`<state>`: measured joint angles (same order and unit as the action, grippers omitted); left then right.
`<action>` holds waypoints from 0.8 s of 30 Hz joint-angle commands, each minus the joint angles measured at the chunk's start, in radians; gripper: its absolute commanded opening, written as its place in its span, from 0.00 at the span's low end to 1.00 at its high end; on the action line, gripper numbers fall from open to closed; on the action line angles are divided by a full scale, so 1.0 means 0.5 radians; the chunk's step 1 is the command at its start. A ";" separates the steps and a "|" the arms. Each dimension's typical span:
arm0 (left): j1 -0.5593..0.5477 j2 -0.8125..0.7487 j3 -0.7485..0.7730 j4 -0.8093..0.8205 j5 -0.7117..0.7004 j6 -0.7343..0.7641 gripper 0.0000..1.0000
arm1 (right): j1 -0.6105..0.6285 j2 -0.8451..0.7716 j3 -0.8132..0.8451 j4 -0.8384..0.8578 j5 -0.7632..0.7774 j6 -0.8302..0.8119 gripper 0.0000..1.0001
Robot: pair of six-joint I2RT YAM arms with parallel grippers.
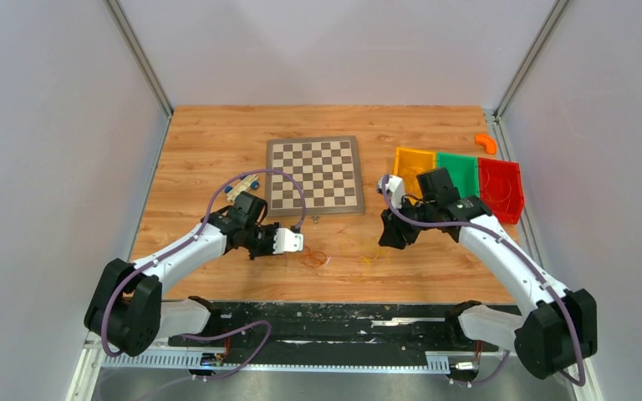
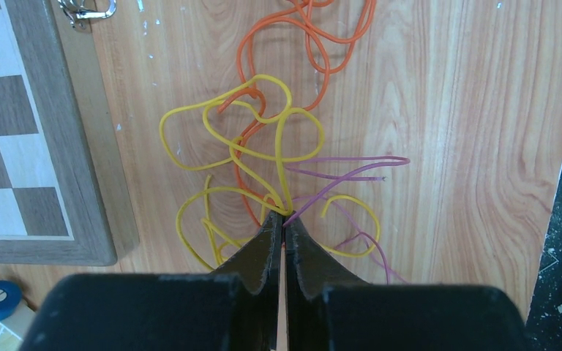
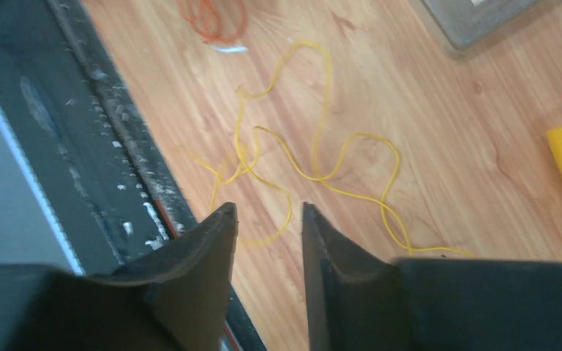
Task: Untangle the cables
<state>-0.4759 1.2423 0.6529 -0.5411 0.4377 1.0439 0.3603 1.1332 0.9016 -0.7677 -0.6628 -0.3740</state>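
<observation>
The cables are a small tangle of thin yellow (image 2: pixel 241 142), orange (image 2: pixel 315 44) and purple (image 2: pixel 351 164) strands on the wooden table, seen small in the top view (image 1: pixel 313 259). My left gripper (image 2: pixel 284 218) is shut, with yellow and purple strands pinched at its tips; in the top view it (image 1: pixel 299 249) is at the tangle's left side. A separate thin yellow cable (image 3: pixel 322 157) lies to the right (image 1: pixel 372 260). My right gripper (image 3: pixel 267 208) is open and empty well above the table, also seen from above (image 1: pixel 391 239).
The chessboard (image 1: pixel 313 174) lies behind the cables; its frame (image 2: pixel 80 168) is left of the tangle in the left wrist view, with a metal clasp (image 2: pixel 88 10). Yellow (image 1: pixel 414 160), green (image 1: pixel 458 171) and red (image 1: pixel 501 188) trays stand at right. The black front edge strip (image 3: pixel 80 131) is close by.
</observation>
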 commanded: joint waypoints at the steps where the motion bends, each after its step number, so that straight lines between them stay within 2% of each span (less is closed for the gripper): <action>1: 0.017 -0.029 -0.009 0.078 0.029 -0.068 0.07 | 0.071 0.141 0.035 0.060 0.477 -0.190 0.53; 3: 0.023 -0.027 -0.011 0.104 0.032 -0.085 0.07 | 0.076 0.220 0.055 0.078 0.504 -0.098 0.79; 4: 0.025 -0.022 -0.011 0.113 0.032 -0.098 0.07 | 0.085 0.252 0.060 0.092 0.494 -0.054 0.87; 6: 0.026 -0.009 -0.005 0.133 0.039 -0.109 0.07 | 0.114 0.326 0.065 0.126 0.468 -0.017 0.97; 7: 0.026 -0.004 0.001 0.140 0.039 -0.112 0.07 | 0.140 0.372 0.065 0.138 0.464 -0.005 1.00; 12: 0.036 0.007 0.013 0.143 0.041 -0.125 0.08 | 0.308 0.595 0.089 0.143 0.420 0.026 1.00; 19: 0.047 -0.011 0.011 0.120 0.068 -0.128 0.08 | 0.486 0.804 0.074 0.181 0.462 -0.168 1.00; 24: 0.049 -0.008 0.007 0.143 0.084 -0.146 0.08 | 0.554 0.929 0.041 0.367 0.642 -0.213 1.00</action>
<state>-0.4572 1.2472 0.6525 -0.4931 0.4446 0.9916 0.6151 1.5585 0.9108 -0.6933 -0.4198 -0.4343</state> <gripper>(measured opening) 0.077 0.998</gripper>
